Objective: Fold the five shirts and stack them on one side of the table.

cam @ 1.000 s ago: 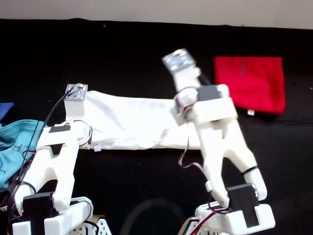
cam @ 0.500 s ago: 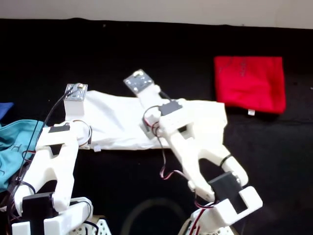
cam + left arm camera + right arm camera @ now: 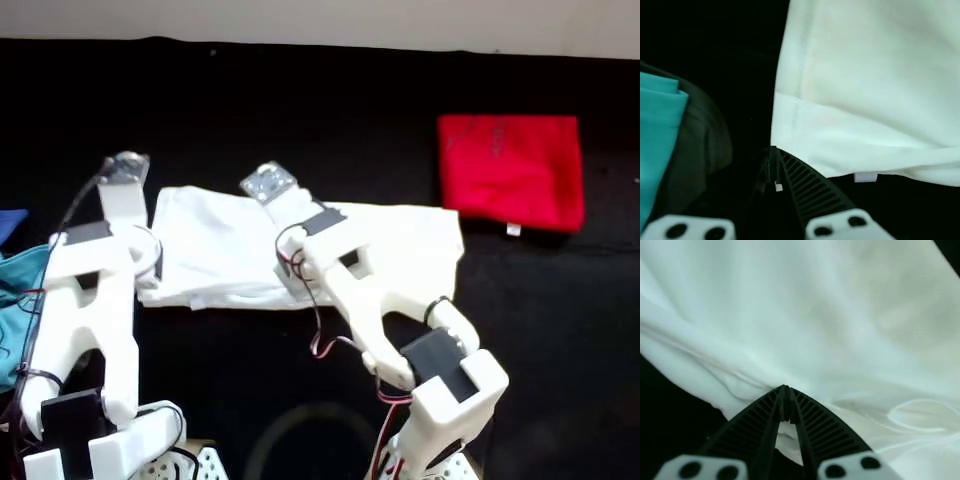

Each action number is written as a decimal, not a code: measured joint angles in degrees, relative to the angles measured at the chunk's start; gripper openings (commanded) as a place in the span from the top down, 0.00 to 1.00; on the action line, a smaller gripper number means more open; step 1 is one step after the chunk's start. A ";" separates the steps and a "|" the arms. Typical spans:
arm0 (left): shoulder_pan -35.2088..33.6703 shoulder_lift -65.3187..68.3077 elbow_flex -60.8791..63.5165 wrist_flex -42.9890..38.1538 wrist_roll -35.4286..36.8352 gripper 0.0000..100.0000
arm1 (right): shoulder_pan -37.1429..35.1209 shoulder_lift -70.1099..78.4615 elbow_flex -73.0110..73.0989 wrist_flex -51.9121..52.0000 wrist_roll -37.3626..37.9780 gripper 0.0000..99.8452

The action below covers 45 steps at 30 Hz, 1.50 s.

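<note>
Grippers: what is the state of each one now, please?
Left gripper: shut at a corner of the white shirt; a hold cannot be told.
Right gripper: shut on the white shirt.

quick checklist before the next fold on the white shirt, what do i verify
right gripper shut on a fold of the white shirt: ok
left gripper pinching the shirt's corner: cannot tell, its shut tips sit at the edge
white shirt lying smooth: not ok, rumpled near the right gripper
red shirt folded and set aside: ok
teal shirt apart from the white shirt: ok
</note>
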 measured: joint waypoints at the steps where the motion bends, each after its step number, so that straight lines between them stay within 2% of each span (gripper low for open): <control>1: -0.79 0.00 -1.49 0.62 0.00 0.99 | -0.79 0.00 -0.35 1.67 0.00 0.99; 3: -2.37 0.00 -4.13 1.05 0.00 0.99 | -2.02 -0.26 -0.62 5.19 0.00 0.99; 7: -5.36 0.00 -7.21 1.14 0.00 0.99 | -2.37 -3.08 -0.70 5.63 0.00 0.99; 14: -6.07 0.00 -7.47 1.32 0.00 0.99 | -1.93 -3.52 -0.88 -5.19 0.00 0.99; 20: -6.07 0.00 -7.47 1.49 0.00 0.99 | -1.93 2.02 -0.79 -5.71 0.00 0.99; 28: -6.07 0.00 -7.47 1.49 0.00 0.99 | -1.93 2.11 -3.43 5.89 0.00 0.99; 33: -5.80 0.00 -7.47 1.49 0.00 0.99 | -1.85 2.11 -10.20 9.05 0.00 0.99; 40: -2.46 1.14 -7.56 1.49 0.00 0.81 | 0.97 2.20 -29.01 19.87 0.00 0.99; 45: -1.14 8.97 -9.32 1.58 0.00 0.80 | 8.70 2.20 -44.75 33.41 2.20 0.99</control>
